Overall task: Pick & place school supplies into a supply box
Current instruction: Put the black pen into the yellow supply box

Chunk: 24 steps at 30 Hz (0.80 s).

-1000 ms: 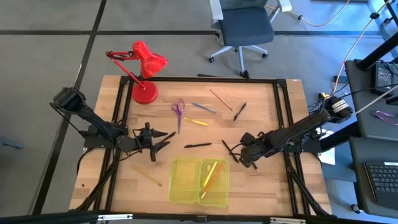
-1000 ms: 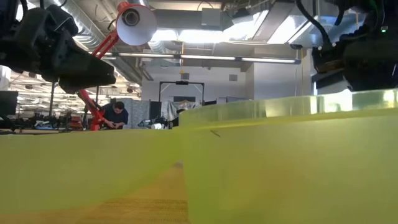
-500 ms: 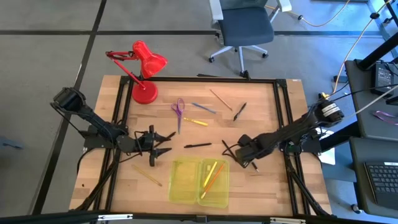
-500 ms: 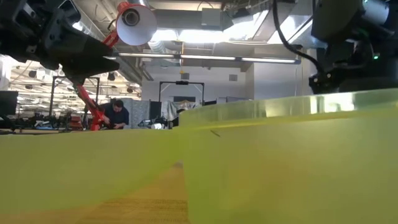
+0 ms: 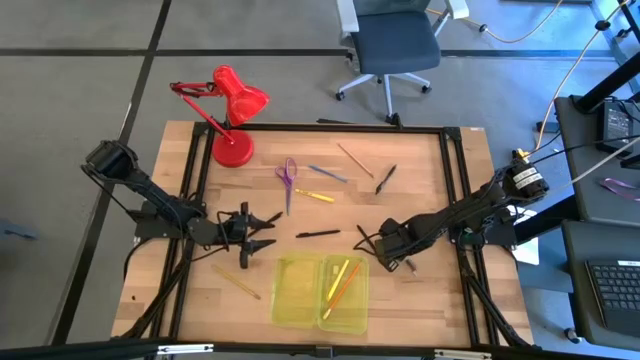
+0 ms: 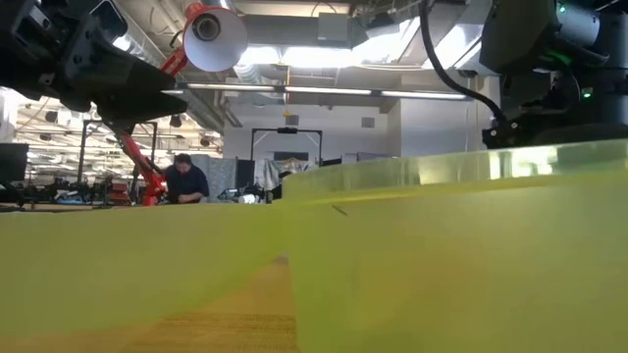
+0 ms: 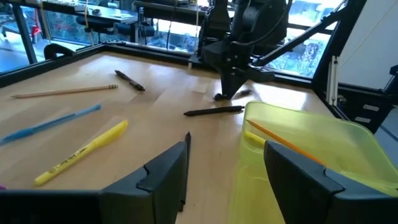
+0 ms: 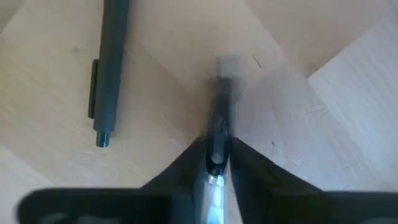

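Two pencils lay in the translucent yellow-green plastic case (image 5: 320, 291); many remained on the wooden table (image 5: 420, 300). The right gripper (image 8: 217, 163) pinched a dark pen (image 8: 219, 118); the left gripper (image 7: 227, 162) stood apart.

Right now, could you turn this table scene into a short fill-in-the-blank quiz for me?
1. The right end effector has closed on a thin dark ____.
2. The lamp at the table's far corner is ____.
3. The scissors have ____ handles.
4. The yellow-green supply box lies ____, with pencils in one half.

Missing words: pen; red; purple; open
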Tool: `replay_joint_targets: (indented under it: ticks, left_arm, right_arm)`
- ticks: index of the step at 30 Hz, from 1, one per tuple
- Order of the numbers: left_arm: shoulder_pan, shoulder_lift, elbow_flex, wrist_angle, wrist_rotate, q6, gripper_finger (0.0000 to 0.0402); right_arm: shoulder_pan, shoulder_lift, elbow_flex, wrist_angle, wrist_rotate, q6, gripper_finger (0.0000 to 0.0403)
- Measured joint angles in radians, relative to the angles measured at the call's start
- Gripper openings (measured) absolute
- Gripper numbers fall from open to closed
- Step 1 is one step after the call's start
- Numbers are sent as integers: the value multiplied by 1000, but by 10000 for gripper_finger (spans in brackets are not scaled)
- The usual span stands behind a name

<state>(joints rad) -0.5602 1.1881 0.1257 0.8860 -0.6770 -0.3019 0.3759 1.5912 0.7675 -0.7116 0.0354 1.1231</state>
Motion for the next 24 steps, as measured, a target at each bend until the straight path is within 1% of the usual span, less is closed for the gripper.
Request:
replay_joint_targets:
  ticks: [3, 8, 11, 14, 16, 20, 24]
  left_arm:
    - [0, 0, 0, 0, -1, 0, 207]
    - [0, 0, 0, 0, -7, 0, 207]
    - [4, 0, 0, 0, -12, 0, 207]
    - [30, 0, 0, -1, -3, -17, 204]
    - [53, 0, 0, -14, 9, -27, 199]
    - [99, 0, 42, -126, 58, -29, 189]
    - [143, 0, 136, -352, 123, -29, 182]
  right_arm:
    - [0, 1, 0, -3, 0, -9, 41]
    - [0, 1, 3, -13, 3, -24, 41]
    - [0, 4, 22, -36, 3, -37, 50]
    - [0, 8, 53, -91, -2, -85, 50]
    - [0, 7, 88, -93, -1, -116, 47]
    - [0, 6, 147, -121, 18, -183, 48]
    - [0, 5, 219, -57, 37, -311, 50]
